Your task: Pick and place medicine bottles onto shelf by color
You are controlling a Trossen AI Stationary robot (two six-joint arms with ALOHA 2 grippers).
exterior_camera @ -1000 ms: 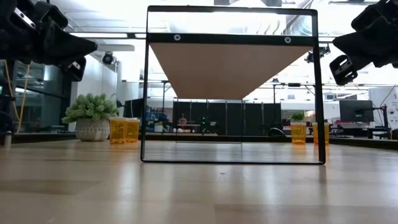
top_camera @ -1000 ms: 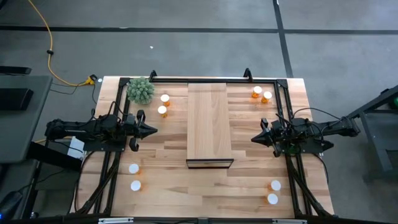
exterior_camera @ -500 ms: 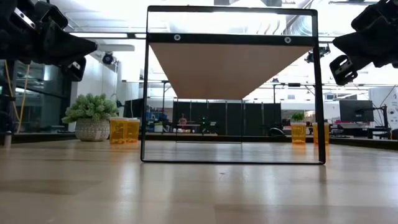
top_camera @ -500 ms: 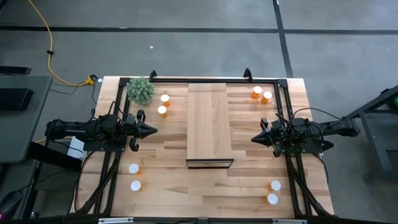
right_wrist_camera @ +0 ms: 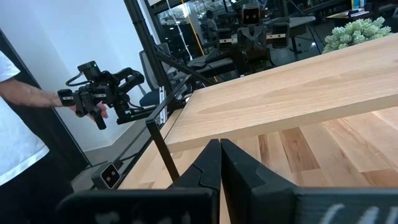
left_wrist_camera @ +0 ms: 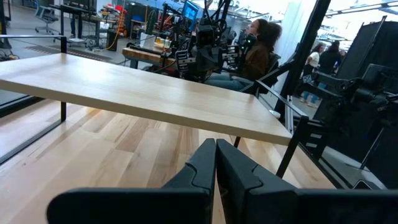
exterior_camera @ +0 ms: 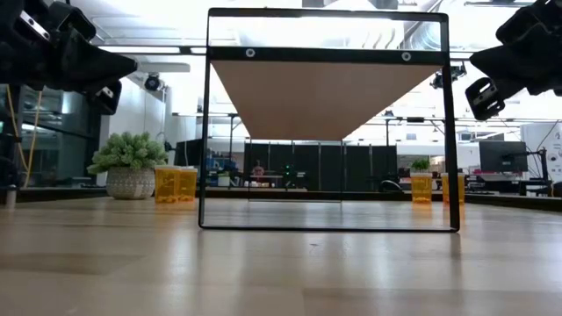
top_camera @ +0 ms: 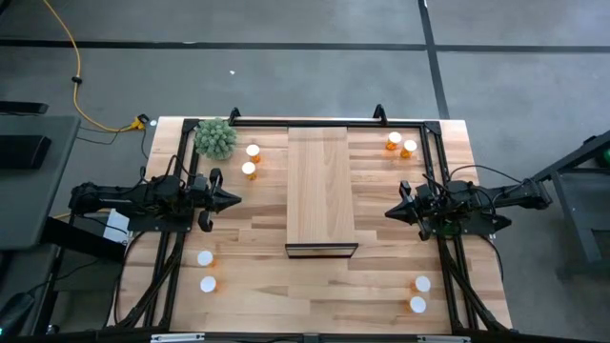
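Orange medicine bottles with white caps stand in pairs on the table: far left, far right, near left and near right. The pale wood shelf runs down the table's middle on a dark metal frame. My left gripper hovers shut left of the shelf, pointing level at it. My right gripper hovers shut right of the shelf, facing it. Neither holds anything.
A green bushy plant in a pot sits at the far left corner beside two bottles. A dark frame edges the table. People show in the room beyond the table.
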